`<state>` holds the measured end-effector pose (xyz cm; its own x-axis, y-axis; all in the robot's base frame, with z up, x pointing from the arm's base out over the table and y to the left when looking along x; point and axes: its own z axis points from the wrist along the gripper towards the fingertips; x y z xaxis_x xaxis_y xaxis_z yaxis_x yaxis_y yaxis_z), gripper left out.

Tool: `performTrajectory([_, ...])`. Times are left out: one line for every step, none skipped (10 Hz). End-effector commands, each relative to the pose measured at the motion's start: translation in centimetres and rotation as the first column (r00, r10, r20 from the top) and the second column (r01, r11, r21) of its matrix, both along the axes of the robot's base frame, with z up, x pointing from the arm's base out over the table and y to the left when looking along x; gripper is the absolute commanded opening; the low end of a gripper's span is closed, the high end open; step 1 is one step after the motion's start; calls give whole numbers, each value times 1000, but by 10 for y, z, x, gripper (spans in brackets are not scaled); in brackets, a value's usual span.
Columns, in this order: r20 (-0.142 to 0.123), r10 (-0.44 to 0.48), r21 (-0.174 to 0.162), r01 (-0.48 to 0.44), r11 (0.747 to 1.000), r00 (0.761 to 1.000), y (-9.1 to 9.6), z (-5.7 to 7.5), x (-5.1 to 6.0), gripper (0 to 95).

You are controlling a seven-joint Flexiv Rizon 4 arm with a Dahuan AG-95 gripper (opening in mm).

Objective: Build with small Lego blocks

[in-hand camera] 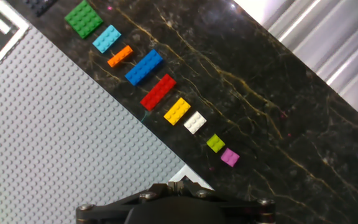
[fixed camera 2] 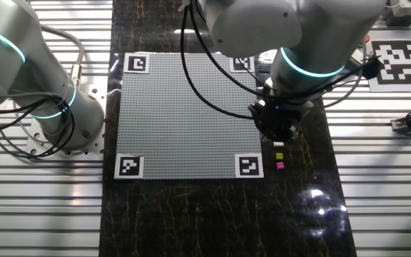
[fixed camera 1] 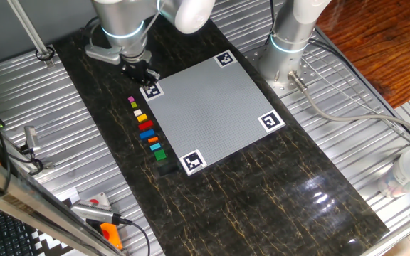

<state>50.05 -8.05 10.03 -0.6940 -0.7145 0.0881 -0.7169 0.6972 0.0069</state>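
The small Lego blocks lie in a row on the dark tabletop beside the grey studded plate [in-hand camera: 55, 124]. In the hand view they run green [in-hand camera: 83, 17], light blue [in-hand camera: 107, 38], orange [in-hand camera: 120, 55], blue [in-hand camera: 144, 66], red [in-hand camera: 158, 91], yellow [in-hand camera: 177, 111], white [in-hand camera: 195, 122], olive [in-hand camera: 215, 143], pink [in-hand camera: 229, 157]. One fixed view shows the same row [fixed camera 1: 146, 128]. My gripper [in-hand camera: 176, 182] hangs above the plate's tagged corner near the pink end [fixed camera 1: 142, 77]. Its jaws are together with nothing between them. In the other fixed view my gripper [fixed camera 2: 277, 132] hides most of the row; olive [fixed camera 2: 279, 155] and pink [fixed camera 2: 280, 165] show.
The grey plate [fixed camera 1: 212, 114] has black-and-white tags at its corners [fixed camera 1: 193, 161]. A second arm's base [fixed camera 1: 290, 50] stands beyond the plate. Ribbed metal surfaces [fixed camera 1: 20, 107] flank the dark top. Tools with orange parts [fixed camera 1: 109, 231] lie at the near left.
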Motion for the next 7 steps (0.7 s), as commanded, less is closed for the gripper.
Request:
performTrajectory([2, 5, 2, -5, 1000, 1000, 0, 0, 0, 0])
performTrajectory([2, 11, 4, -11, 1000, 1000, 0, 0, 0, 0])
performTrajectory([2, 30, 5, -30, 1000, 1000, 0, 0, 0, 0])
performTrajectory([6, 42, 6, -42, 999, 999, 0, 0, 0, 0])
performTrajectory([6, 48, 4, -48, 999, 999, 0, 0, 0, 0])
performTrajectory([3, 60, 4, -60, 998, 998, -4, -3, 1, 0])
performTrajectory([5, 75, 6, -75, 997, 997, -10, -9, 4, 0])
